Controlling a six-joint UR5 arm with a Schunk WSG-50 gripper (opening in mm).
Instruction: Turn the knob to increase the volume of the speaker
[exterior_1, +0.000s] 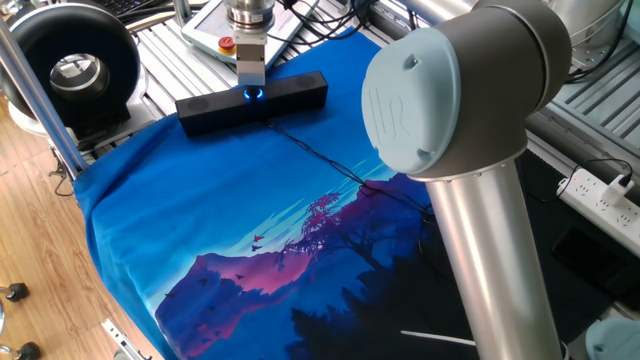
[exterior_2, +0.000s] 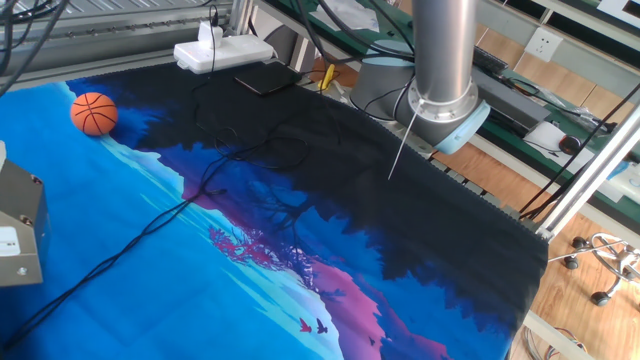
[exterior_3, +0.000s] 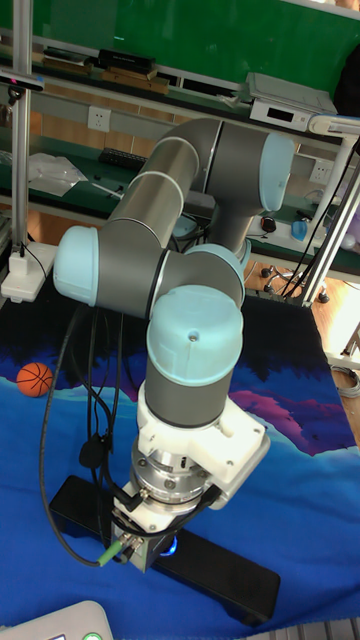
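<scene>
The speaker (exterior_1: 250, 103) is a long black bar lying at the far edge of the blue cloth. It also shows at the bottom of the tall fixed view (exterior_3: 230, 585). Its knob (exterior_1: 252, 94) glows blue at the bar's middle. My gripper (exterior_1: 251, 86) comes straight down onto the knob, its narrow fingers closed around it so that only the blue ring shows beneath the tips. In the tall fixed view the wrist covers the knob, and a blue glow (exterior_3: 172, 546) shines under the gripper (exterior_3: 150, 555). The other fixed view shows only the gripper's housing (exterior_2: 18, 235) at its left edge.
A large black ring-shaped device (exterior_1: 75, 65) stands left of the speaker, and a white pendant with a red button (exterior_1: 226, 43) lies behind it. The speaker's thin cable (exterior_1: 330, 165) runs across the cloth. An orange ball (exterior_2: 93, 113) and a white power strip (exterior_2: 222, 50) lie at the far side.
</scene>
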